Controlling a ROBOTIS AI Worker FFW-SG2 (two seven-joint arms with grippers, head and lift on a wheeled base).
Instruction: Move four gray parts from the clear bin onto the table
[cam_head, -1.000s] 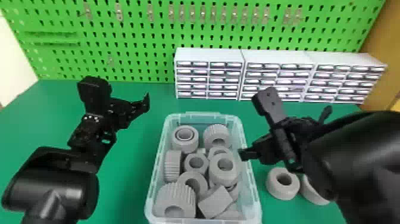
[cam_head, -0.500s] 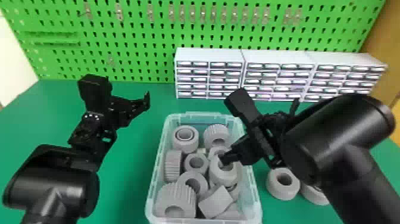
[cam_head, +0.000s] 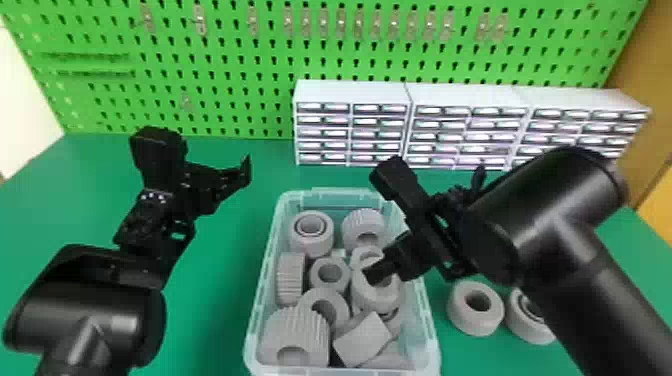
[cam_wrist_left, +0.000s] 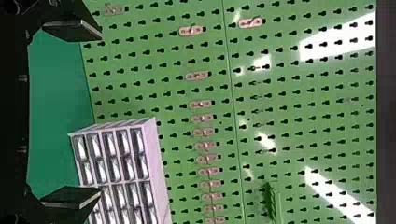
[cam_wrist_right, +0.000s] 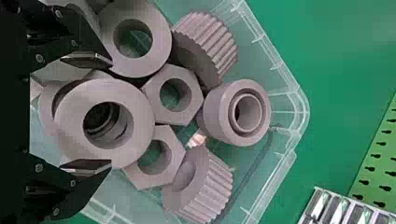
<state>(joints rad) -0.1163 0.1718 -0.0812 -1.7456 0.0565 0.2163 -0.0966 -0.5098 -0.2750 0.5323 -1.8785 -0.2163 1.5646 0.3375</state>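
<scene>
One fat gray ring (cam_wrist_right: 142, 112) now has the right gripper (cam_wrist_right: 109, 113) over it. That arm has swung in from the table side and come over the clear bin (cam_head: 429, 327), so the next pick looks ready to start. The ring lies in the bin, on top of other gray parts. The right gripper is wide open and has hold of nothing. Its two fingers are near two far sides of the ring, and I cannot tell if they touch it. It may need to go down a bit, then squeeze. Next to the bin, two gray rings, one (cam_head: 465, 320) near and one (cam_head: 532, 331) farther out, sit on the green table (cam_head: 215, 300). So I think two more must come out. Off to the left, the left gripper (cam_wrist_left: 99, 113) waits, open and empty.
</scene>
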